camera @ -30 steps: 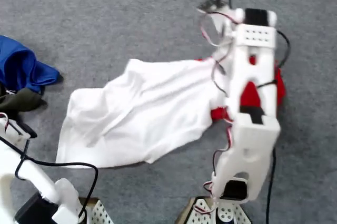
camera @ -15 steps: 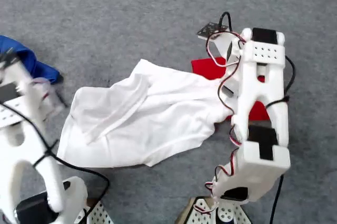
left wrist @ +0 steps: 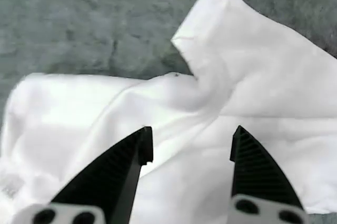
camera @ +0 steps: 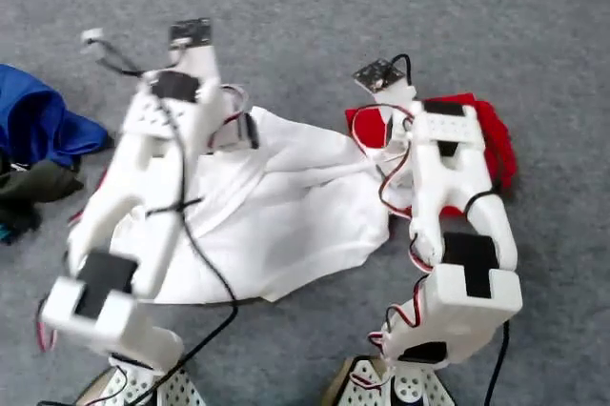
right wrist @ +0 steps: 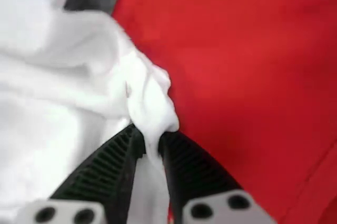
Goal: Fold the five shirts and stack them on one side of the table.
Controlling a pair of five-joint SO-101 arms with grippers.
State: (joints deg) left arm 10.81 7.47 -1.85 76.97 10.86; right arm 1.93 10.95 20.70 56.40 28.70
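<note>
A white shirt (camera: 286, 206) lies crumpled in the middle of the grey table. Its right edge overlaps a red shirt (camera: 488, 144). My right gripper (right wrist: 151, 133) is shut on a bunched fold of the white shirt (right wrist: 52, 77), just over the red shirt (right wrist: 237, 77). In the high view that gripper (camera: 379, 160) sits at the white shirt's right edge. My left gripper (left wrist: 192, 134) hangs open over the white shirt (left wrist: 253, 61) near a sleeve, holding nothing. In the high view it (camera: 240, 130) is above the shirt's upper left part.
A blue shirt (camera: 38, 125) lies heaped at the table's left edge, with a dark olive cloth (camera: 29, 187) just below it. Bare grey table (camera: 305, 34) stretches along the far side and at the right.
My left arm has swung from the left edge over the white shirt. My right arm came down at the shirt's edge.
</note>
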